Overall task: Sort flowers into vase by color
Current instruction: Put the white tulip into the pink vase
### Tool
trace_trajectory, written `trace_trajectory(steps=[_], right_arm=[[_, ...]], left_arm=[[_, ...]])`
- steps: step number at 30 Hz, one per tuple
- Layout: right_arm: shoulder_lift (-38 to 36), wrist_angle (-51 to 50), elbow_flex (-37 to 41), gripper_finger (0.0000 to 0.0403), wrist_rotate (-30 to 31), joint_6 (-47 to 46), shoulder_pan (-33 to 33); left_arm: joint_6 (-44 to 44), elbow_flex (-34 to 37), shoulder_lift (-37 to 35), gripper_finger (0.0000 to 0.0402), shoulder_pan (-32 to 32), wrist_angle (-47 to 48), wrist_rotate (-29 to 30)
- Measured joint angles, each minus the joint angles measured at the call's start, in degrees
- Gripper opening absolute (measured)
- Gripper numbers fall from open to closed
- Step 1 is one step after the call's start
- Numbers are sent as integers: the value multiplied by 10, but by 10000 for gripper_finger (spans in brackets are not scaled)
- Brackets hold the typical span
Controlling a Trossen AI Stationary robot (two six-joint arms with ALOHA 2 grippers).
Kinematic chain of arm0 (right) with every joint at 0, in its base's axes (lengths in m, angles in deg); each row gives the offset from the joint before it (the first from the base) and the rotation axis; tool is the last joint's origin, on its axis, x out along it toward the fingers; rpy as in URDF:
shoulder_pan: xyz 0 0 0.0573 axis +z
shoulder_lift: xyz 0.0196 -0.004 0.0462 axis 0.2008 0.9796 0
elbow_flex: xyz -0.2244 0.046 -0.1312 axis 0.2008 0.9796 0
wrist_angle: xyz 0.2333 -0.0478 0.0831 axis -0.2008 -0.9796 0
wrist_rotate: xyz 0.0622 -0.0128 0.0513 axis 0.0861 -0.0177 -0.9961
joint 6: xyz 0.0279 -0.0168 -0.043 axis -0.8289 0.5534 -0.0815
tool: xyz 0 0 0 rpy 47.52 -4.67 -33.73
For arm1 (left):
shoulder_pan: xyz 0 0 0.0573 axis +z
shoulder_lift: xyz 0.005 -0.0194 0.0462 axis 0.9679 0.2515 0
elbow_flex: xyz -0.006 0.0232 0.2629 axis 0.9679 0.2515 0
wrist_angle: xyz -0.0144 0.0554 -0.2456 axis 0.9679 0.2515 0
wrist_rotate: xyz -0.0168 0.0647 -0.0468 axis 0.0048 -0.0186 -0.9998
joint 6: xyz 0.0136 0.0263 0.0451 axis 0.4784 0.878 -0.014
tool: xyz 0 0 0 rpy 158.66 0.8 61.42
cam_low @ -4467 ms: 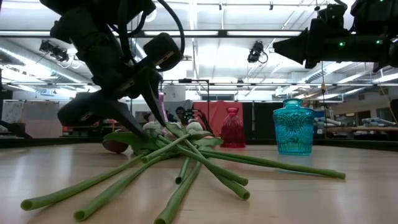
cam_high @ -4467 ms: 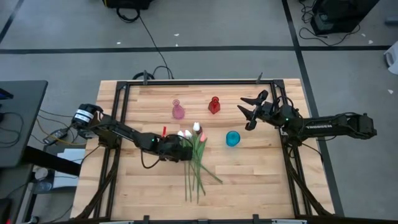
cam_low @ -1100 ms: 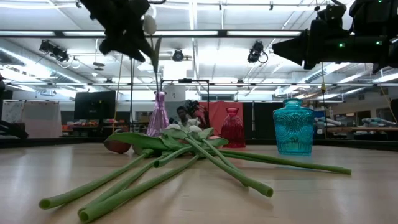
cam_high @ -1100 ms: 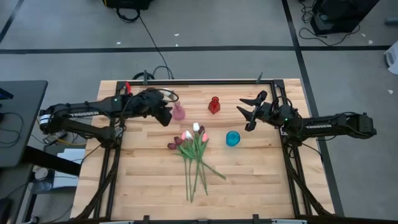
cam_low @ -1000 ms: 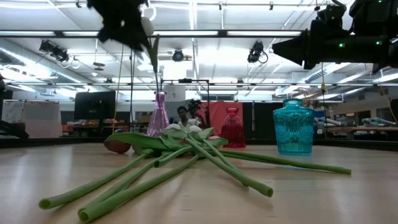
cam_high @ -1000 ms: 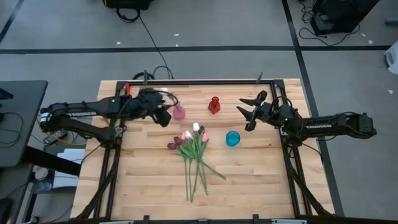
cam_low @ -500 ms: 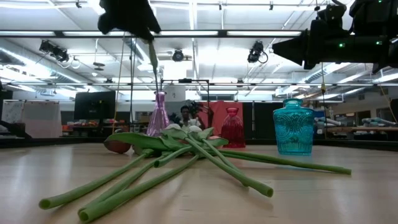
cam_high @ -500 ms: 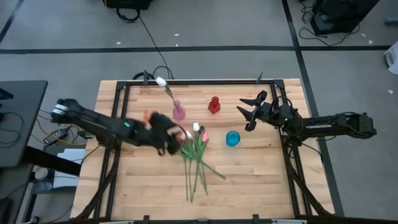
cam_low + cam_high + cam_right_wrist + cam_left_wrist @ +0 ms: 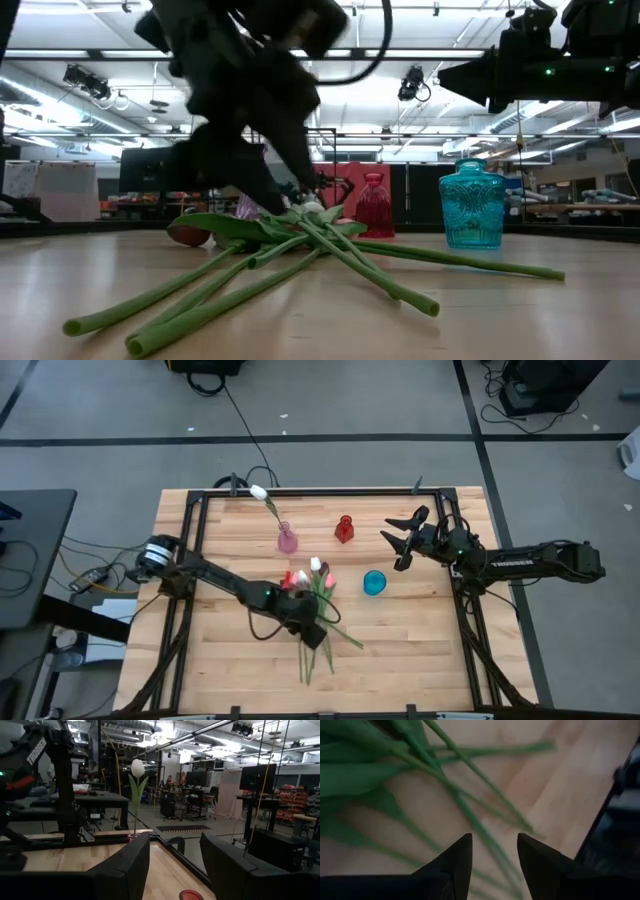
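One white tulip [image 9: 258, 491] stands with its stem in the pink vase [image 9: 287, 541]; the right wrist view shows it too [image 9: 137, 768]. The other tulips [image 9: 316, 595] lie in a loose pile on the table, heads toward the vases, stems [image 9: 250, 285] fanned toward the near edge. A red vase [image 9: 344, 529] and a teal vase [image 9: 374, 582] stand nearby. My left gripper [image 9: 311, 631] is open, low over the pile's stems [image 9: 470, 817], which run between and beyond its fingers. My right gripper [image 9: 398, 540] waits open beyond the teal vase, raised.
A black frame [image 9: 320, 491] runs along the table's far edge and down both sides. The teal vase [image 9: 472, 203] and red vase [image 9: 372, 206] stand right of the pile. Bare wood lies left of the pile and near the front edge [image 9: 230, 675].
My left gripper has let go of the white tulip, which now stands in the pink vase with its head leaning toward the far edge. The arm then swung away from the vase, toward the near edge and the right, and came down over the stems of the pile.
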Motion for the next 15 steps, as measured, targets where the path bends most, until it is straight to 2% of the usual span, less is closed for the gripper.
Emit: trace_trajectory(steps=[6, 15], right_arm=[[0, -3, 0, 187, -4, 0, 0], [0, -3, 0, 187, -4, 0, 0]], left_arm=[[-89, 0, 5, 161, 21, -2, 58], [-135, 0, 4, 161, 43, 4, 40]])
